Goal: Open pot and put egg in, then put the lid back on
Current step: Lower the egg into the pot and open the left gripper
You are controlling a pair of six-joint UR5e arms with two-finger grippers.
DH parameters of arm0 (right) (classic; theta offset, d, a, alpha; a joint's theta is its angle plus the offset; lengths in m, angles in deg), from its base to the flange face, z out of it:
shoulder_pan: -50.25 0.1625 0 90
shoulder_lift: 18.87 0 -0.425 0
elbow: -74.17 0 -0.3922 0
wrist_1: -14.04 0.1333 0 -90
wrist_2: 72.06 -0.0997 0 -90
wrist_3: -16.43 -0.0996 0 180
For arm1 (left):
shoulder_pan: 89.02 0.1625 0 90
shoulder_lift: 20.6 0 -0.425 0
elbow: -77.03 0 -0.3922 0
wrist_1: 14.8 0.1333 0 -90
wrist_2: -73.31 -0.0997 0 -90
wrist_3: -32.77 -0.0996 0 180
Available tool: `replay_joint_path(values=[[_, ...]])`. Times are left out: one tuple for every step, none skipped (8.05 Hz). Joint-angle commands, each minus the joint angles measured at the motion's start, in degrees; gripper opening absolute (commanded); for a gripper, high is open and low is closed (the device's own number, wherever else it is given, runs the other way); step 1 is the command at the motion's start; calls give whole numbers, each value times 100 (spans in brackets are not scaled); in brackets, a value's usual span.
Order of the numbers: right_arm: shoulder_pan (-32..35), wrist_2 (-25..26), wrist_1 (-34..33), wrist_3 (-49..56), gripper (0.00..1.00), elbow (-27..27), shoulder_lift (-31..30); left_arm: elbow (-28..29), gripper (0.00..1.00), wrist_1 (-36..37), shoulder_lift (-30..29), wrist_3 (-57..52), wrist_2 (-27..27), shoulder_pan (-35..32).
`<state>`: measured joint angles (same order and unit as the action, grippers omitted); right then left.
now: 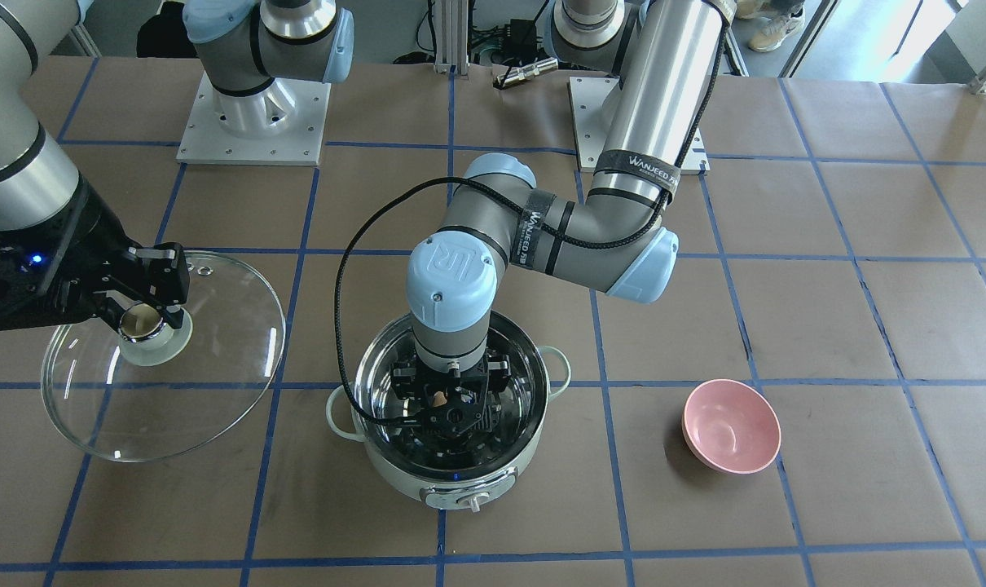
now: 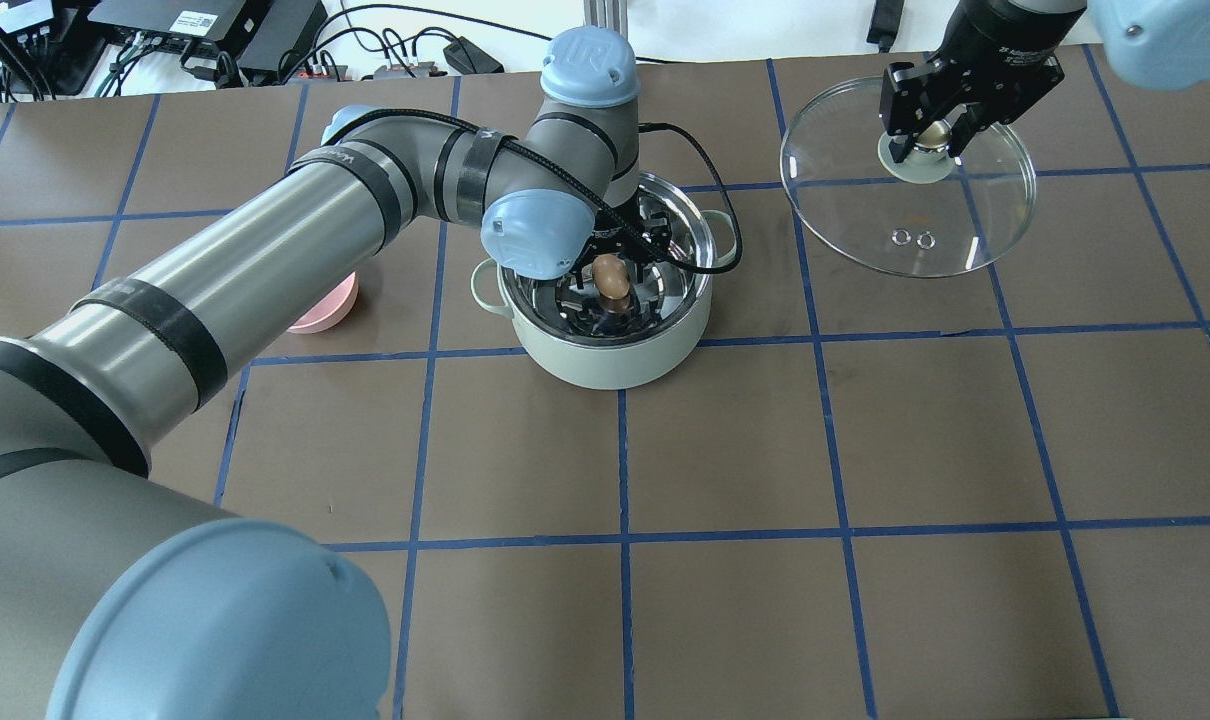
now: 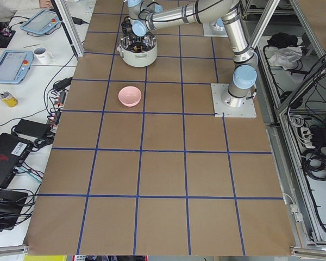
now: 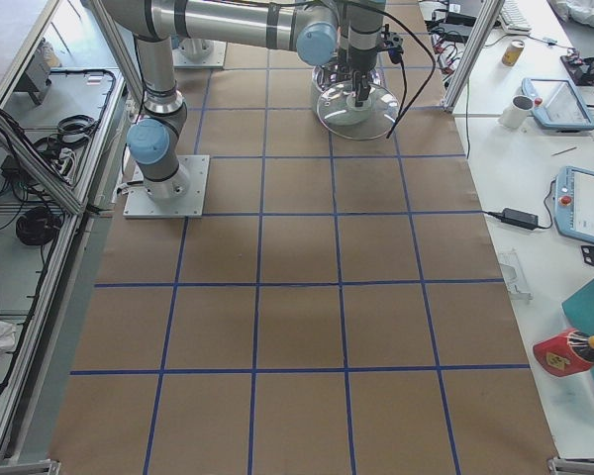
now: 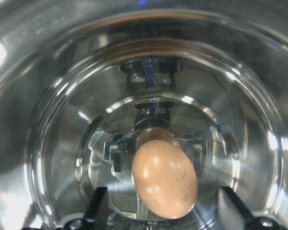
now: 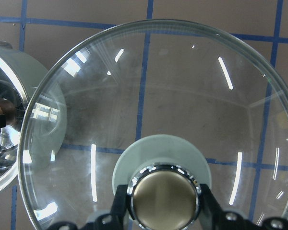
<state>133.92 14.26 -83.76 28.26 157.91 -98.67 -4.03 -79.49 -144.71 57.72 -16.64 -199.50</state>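
The mint-green pot (image 1: pixel 403 481) stands open at mid-table; it also shows in the overhead view (image 2: pixel 605 365). My left gripper (image 1: pixel 452 408) reaches down inside it. In the left wrist view the tan egg (image 5: pixel 164 177) lies on the shiny steel bottom (image 5: pixel 38 96). My left gripper (image 5: pixel 163 211) is open, and its fingers (image 5: pixel 97 211) stand wide on either side of the egg without touching it. The egg (image 2: pixel 613 280) also shows from overhead. My right gripper (image 2: pixel 930 135) is shut on the beige knob (image 6: pixel 164 196) of the glass lid (image 2: pixel 905 225), and holds the lid (image 1: pixel 216 350) beside the pot.
A pink bowl (image 1: pixel 731 424) sits on the table on the pot's other side from the lid; it also shows in the overhead view (image 2: pixel 325 312). The left arm's black cable (image 1: pixel 342 326) loops over the pot's rim. Blue tape lines grid the brown table.
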Motion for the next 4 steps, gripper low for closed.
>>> replay_joint_path(values=[[9, -2, 7, -66, 0, 11, -18, 63, 90, -17, 202, 9, -14, 9], [9, -10, 7, -75, 0, 11, -26, 81, 94, -17, 395, 9, -14, 18], [26, -2, 7, -84, 0, 11, -35, 90, 98, -52, 623, 18, -118, 131], [44, -10, 7, -84, 0, 11, -35, 90, 100, -235, 930, 18, -119, 210]])
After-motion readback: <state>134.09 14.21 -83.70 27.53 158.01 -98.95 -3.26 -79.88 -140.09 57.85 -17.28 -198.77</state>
